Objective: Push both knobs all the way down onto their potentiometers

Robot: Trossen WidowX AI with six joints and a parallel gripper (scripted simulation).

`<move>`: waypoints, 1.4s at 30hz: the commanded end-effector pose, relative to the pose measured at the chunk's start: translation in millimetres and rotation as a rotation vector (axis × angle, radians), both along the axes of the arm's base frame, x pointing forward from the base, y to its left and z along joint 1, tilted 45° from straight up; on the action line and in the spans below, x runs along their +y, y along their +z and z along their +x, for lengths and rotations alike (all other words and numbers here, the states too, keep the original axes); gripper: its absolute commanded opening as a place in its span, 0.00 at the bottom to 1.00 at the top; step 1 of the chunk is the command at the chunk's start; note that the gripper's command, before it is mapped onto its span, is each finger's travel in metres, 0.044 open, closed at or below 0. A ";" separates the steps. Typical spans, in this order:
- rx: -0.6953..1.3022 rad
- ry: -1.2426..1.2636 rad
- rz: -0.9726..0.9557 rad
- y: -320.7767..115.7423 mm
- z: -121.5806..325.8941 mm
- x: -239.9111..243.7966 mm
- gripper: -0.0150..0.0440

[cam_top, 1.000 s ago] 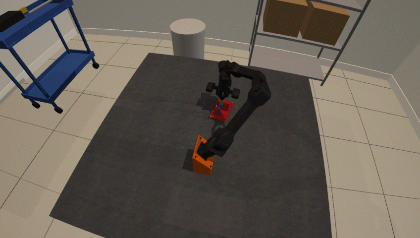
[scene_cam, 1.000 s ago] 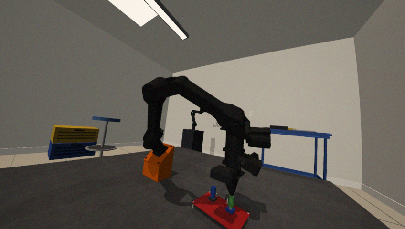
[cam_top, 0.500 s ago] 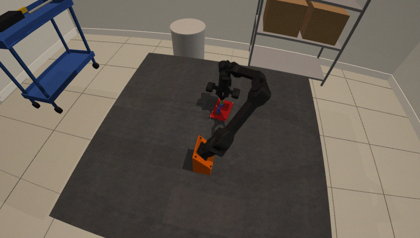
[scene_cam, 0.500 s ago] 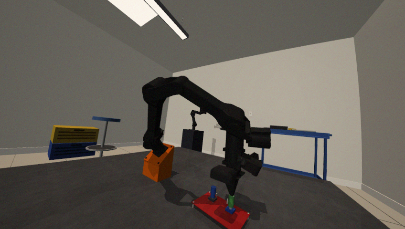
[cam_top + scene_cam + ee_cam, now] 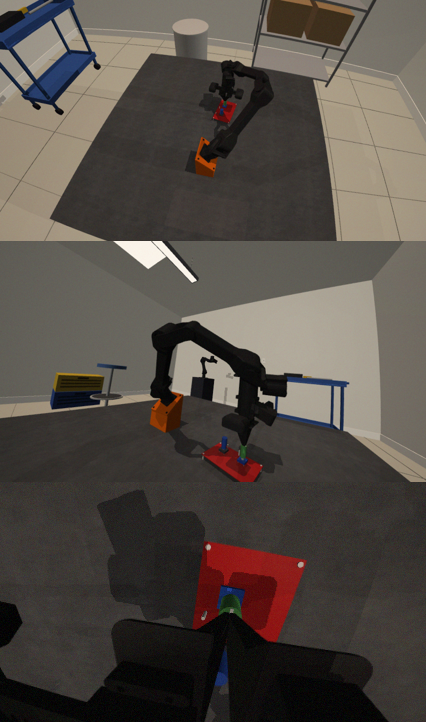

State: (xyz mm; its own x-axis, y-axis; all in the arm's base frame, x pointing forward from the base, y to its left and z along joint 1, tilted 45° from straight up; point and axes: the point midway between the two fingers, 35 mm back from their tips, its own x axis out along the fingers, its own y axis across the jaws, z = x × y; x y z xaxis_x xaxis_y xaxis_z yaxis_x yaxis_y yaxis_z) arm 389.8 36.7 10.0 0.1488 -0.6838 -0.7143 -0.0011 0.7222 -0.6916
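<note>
The red circuit board (image 5: 228, 116) (image 5: 217, 457) (image 5: 255, 562) stands on short legs. A green knob (image 5: 224, 103) (image 5: 243, 451) (image 5: 230, 603) stands upright over a blue potentiometer (image 5: 242, 461) (image 5: 230, 590); a short grey stretch of shaft shows between them in the exterior view. A blue knob (image 5: 221, 111) (image 5: 224, 442) (image 5: 220, 678) stands over a dark potentiometer (image 5: 223, 450); any gap there is too small to tell. My gripper (image 5: 225, 100) (image 5: 244, 444) (image 5: 228, 618) is shut and empty, pointing down, its tips at the green knob's top and seemingly touching it.
A small pale pin (image 5: 239, 452) (image 5: 204, 615) stands on the board beside the green knob. The blue knob stands nearer the arm's orange base (image 5: 205, 168) (image 5: 163, 419), partly behind the fingers in the wrist view. The arm's shadow falls across the board and mat.
</note>
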 end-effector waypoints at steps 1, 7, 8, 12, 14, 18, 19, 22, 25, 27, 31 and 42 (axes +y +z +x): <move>-0.005 -0.013 0.002 3.1 0.7 1.7 0.25; -0.005 -0.013 0.002 9.8 -0.9 7.9 0.25; -0.005 -0.013 0.002 10.9 -1.2 8.9 0.25; -0.001 -0.013 -0.003 9.3 -1.2 5.4 0.34; -0.001 -0.013 -0.003 9.3 -1.2 5.4 0.43; -0.001 -0.013 -0.003 9.3 -1.2 5.4 0.61; -0.001 -0.013 -0.003 9.5 -2.9 5.8 0.65; 0.001 -0.012 0.001 12.7 -27.9 10.1 0.79; 0.002 -0.012 0.004 15.6 -62.2 12.5 0.92; 0.003 -0.011 0.006 16.7 -85.5 12.0 1.00; 0.005 -0.010 0.006 16.9 -132.7 6.0 1.00; 0.005 -0.013 0.001 15.1 -173.0 -4.6 1.00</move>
